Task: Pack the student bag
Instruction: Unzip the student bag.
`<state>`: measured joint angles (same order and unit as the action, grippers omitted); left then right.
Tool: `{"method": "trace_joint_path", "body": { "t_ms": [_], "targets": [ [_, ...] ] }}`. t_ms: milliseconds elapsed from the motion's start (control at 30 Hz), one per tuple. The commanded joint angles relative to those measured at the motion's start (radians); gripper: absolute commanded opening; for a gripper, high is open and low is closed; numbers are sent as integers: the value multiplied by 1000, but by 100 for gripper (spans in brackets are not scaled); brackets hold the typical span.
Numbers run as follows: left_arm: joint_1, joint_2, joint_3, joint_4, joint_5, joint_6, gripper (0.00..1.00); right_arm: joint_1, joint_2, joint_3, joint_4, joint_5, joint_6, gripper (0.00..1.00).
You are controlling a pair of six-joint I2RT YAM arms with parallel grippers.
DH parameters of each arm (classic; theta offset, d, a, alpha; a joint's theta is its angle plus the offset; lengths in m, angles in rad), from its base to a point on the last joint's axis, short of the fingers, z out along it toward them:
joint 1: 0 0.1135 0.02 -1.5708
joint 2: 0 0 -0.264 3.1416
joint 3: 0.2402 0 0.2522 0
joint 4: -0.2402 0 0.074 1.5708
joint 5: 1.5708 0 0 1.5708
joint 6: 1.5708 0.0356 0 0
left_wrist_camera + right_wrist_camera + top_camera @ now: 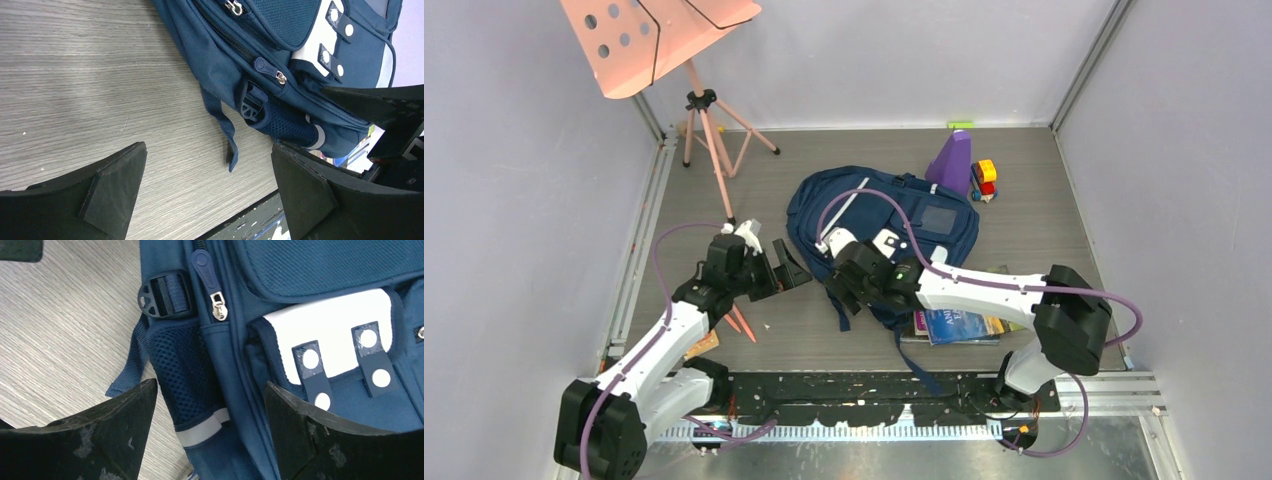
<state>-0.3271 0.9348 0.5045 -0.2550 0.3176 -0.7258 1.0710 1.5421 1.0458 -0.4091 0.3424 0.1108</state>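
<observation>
The student bag (894, 215), navy with white stripes, lies flat in the middle of the table. My left gripper (790, 272) stands open just left of the bag's near corner. In the left wrist view it (210, 170) is over bare table, with a loose strap end (225, 132) ahead of it. My right gripper (848, 278) hovers open over the bag's near left edge. In the right wrist view it (210, 410) straddles the mesh side pocket (185, 375) without touching it. A silver zipper pull (218, 307) hangs just beyond, and the white patch (330, 325) is to the right.
Books (959, 325) lie under the right forearm by the bag's near end. A purple cone (952, 160) and coloured toy blocks (984, 178) stand behind the bag. A pink music stand (709, 140) rises at the back left. Orange pencils (742, 322) lie near the left arm.
</observation>
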Motion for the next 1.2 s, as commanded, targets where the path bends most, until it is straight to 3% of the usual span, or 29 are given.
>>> {"method": "trace_joint_path", "body": {
  "t_ms": [0,267,300,333,367,400,433,500,667,800,967,1167],
  "targets": [
    [2,-20,1,9,-13,15,100,18,27,37,47,-28,-32,82],
    [2,-16,14,2,-6,51,100,49,80,38,47,-36,-25,79],
    [2,-16,15,3,-3,54,100,51,87,38,54,-13,-22,74],
    [2,-17,15,7,5,60,100,52,88,37,57,4,-16,67],
    [2,-20,14,14,17,64,100,52,87,37,65,36,-12,50],
    [1,-23,12,30,44,76,100,52,82,36,69,50,-1,38],
    [-1,-29,10,58,95,95,98,52,60,35,84,66,4,19],
    [-18,-48,21,73,147,125,96,52,-1,23,125,58,18,3],
    [-45,-95,42,82,162,92,93,51,-194,-58,264,39,46,1],
    [-56,-130,15,212,190,-34,82,46,-322,-103,315,14,67,1],
    [-73,-154,-32,379,159,-154,69,44,-360,-125,335,-3,98,1],
    [-117,-142,-52,422,143,-208,58,44,-372,-137,357,0,117,1]
  ]
}}
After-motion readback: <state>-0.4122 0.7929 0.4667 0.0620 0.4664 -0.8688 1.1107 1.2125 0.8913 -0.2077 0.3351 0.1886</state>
